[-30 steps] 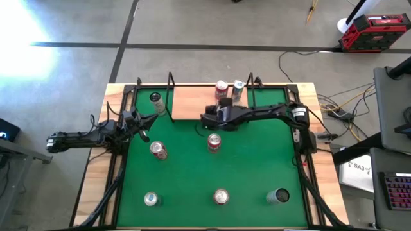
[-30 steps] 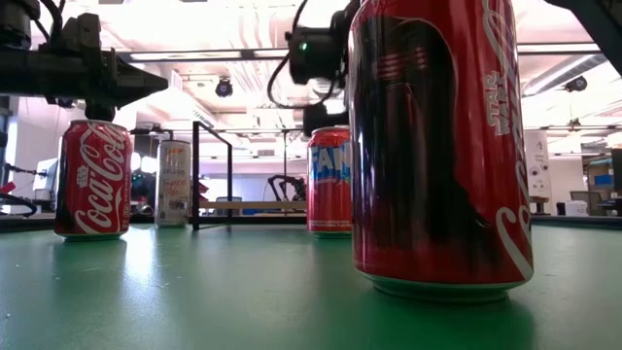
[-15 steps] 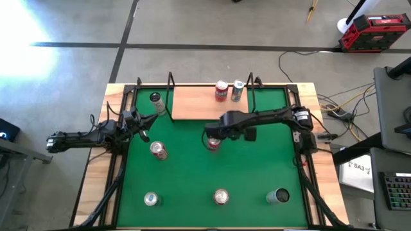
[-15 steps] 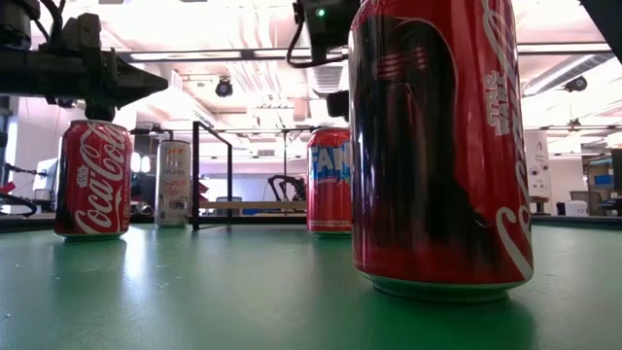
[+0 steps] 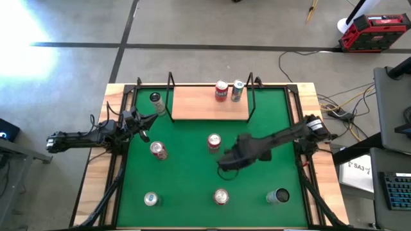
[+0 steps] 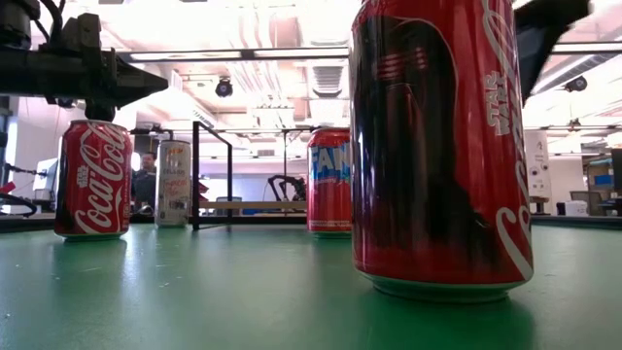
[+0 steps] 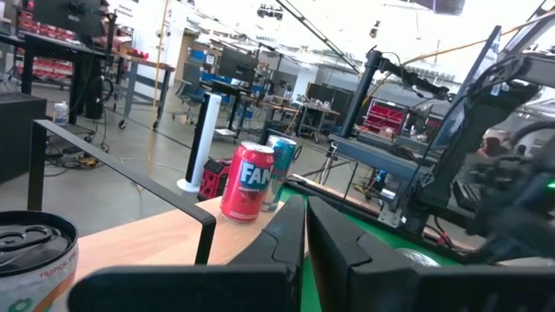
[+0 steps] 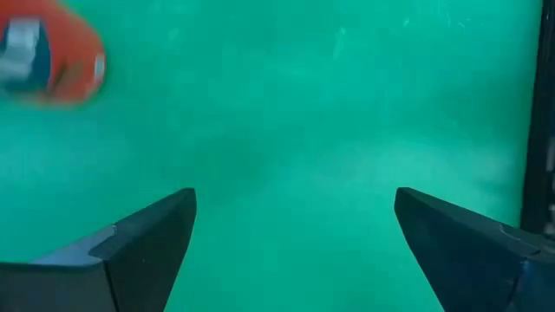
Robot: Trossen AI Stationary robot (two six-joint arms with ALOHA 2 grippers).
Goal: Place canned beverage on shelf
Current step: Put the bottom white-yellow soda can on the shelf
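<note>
Two cans [image 5: 229, 91] stand on the shelf [image 5: 192, 102]. The right pincer [image 5: 226, 163] hangs wide open and empty over the green mat [image 5: 186, 173]. The left pincer [image 5: 142, 124], fingers closed on nothing, waits at the worktop's left edge.

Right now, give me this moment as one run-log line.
right gripper: open, empty, over green mat | left gripper: shut, parked at left edge | shelf: two cans | mat: six cans

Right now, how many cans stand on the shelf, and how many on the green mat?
Cans on the shelf: 2
Cans on the green mat: 6
Total: 8
</note>
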